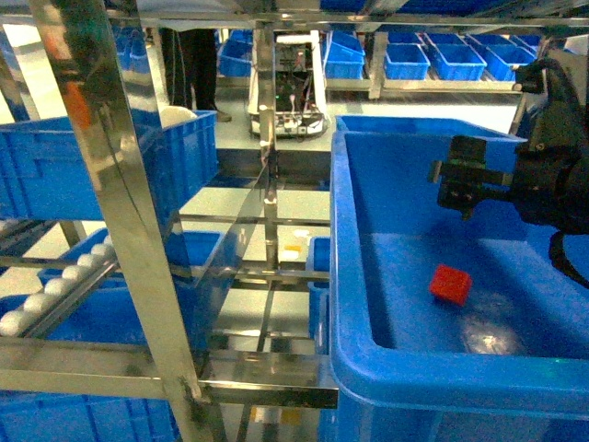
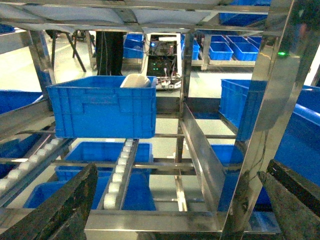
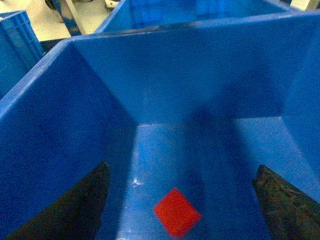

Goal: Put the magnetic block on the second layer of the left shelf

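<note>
The red block [image 1: 450, 284] lies loose on the floor of the big blue crate [image 1: 368, 368] at right, turned corner-on, touching nothing. The right gripper [image 3: 180, 200] hangs over it, jaws spread wide, block between them but ungripped. The left gripper [image 2: 175, 210] sits parked facing the steel rack [image 2: 200, 150], fingers apart and empty. The risk is a diagonal cube, where pads closing on bevelled corners could skid it across that slick plastic floor. The deep walls crowd the wrist too. The block is matte, the crate glossy and thick-rimmed, the posts mirror-bright, the rollers [image 2: 117, 175] white. Which tier counts as second is hard to judge from here.
</note>
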